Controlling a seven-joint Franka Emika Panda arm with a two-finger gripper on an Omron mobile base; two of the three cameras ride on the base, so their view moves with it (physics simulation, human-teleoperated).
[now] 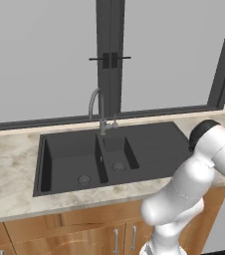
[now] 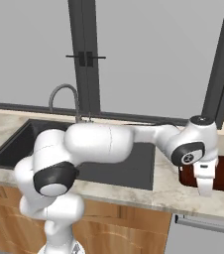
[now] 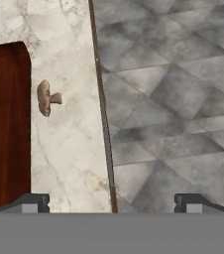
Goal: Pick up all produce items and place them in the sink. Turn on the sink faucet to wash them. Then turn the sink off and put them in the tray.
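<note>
Mushroom located on counter; fingers spread, empty.
Mushroom (image 3: 46, 97) is seen lying on the marble counter (image 3: 74, 149) just beside the red-brown tray (image 3: 7, 129), near the counter edge; gripper (image 3: 112, 202) is held above, presumably for approach.

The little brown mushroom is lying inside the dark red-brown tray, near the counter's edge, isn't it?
Not quite. The little brown mushroom lies on the pale marble counter beside the dark red-brown tray, not inside it, near the counter's edge. The hand view shows this.

No readable text, label, brand, number or sign appears on any surface anywhere in these kitchen views.
</note>
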